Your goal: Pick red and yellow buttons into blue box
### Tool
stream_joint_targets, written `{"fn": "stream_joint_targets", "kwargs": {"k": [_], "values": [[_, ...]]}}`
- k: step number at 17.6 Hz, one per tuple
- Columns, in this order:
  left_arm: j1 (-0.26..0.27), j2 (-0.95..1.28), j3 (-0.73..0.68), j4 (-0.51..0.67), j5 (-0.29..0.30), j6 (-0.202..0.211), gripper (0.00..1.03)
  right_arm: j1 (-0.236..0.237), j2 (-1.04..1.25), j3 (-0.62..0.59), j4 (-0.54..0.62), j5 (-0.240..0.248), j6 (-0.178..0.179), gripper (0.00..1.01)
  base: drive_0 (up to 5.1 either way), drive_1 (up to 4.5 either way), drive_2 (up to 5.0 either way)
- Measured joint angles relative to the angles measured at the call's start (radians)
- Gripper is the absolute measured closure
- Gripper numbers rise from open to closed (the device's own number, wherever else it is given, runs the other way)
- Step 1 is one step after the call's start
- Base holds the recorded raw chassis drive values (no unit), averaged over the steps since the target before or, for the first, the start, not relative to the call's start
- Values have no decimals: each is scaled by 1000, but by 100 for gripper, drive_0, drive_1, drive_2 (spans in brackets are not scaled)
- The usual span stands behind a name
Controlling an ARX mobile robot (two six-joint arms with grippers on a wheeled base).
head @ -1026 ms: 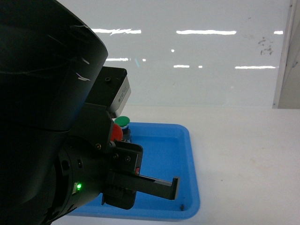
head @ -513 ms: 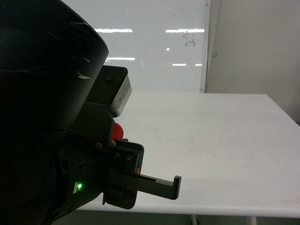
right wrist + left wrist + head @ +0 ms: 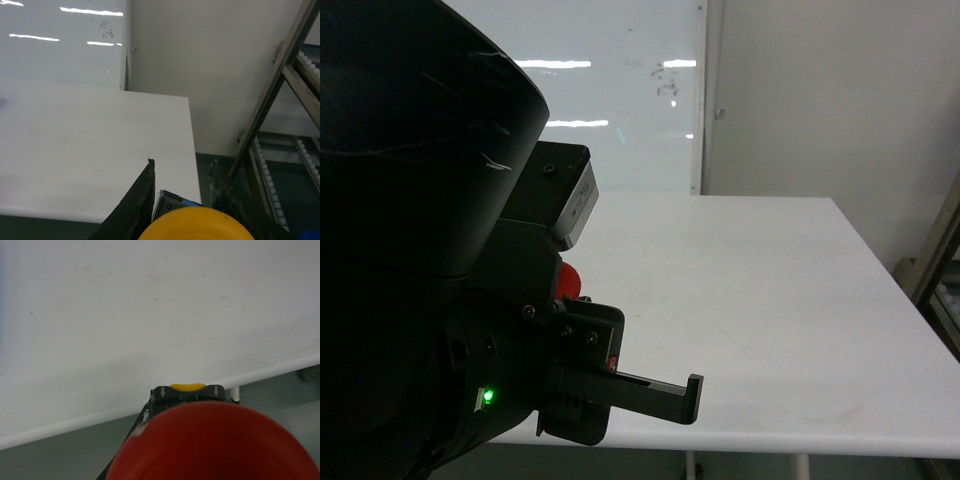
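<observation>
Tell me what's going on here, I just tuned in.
Both arms are carrying buttons. The left gripper holds the red button, whose cap fills the bottom of the left wrist view. The right wrist view shows the yellow button between the right gripper's fingers. Ahead lies only a bare white table, with a metal roller rack off to the right. The blue box isn't clearly in view, so nothing has been dropped off.
</observation>
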Motion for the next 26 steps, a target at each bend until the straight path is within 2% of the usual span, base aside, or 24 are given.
{"fn": "stream_joint_targets", "kwargs": {"k": [14,26], "values": [[0,0,0,3,0,0,78,0,0,0,1,0,0,71,504,-241,-241],[3,0,0,1,0,0,78,0,0,0,1,0,0,71,456,-397,-73]]}}
